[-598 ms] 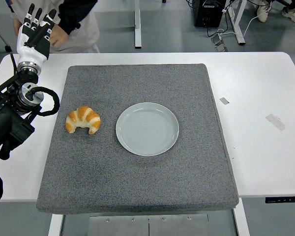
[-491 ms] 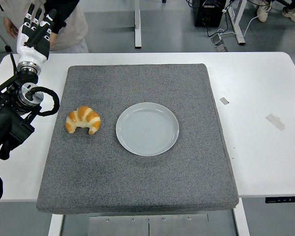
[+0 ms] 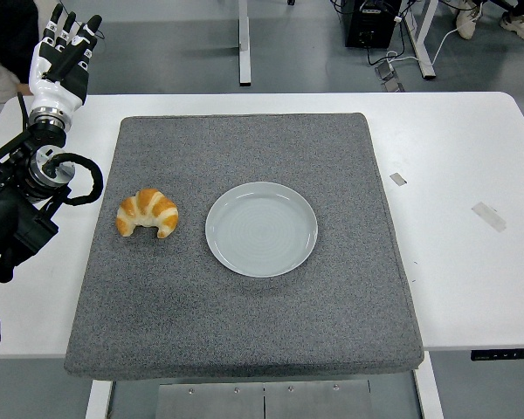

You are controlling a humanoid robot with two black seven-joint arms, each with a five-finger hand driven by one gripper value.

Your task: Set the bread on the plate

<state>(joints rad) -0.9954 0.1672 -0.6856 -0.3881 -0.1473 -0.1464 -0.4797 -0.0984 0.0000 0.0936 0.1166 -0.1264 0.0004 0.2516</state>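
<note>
On speckled grey mat [image 3: 244, 323] — ridged crescent bread [image 3: 147, 212], smooth round plate [image 3: 261, 229].

Your left arm [image 3: 17, 205] comes in from the left edge of the desk and angles up along that edge toward the far left corner. Its black forearm lies low over the desk's left side, with a loop of black cable hanging just beside the wrist joint. Your left hand [image 3: 61, 61] is raised above the far left corner, the white palm section about level. The fingers [image 3: 70, 30] point about level, away from you, straight and slightly spread, holding nothing. Your right arm is out of view.
</note>
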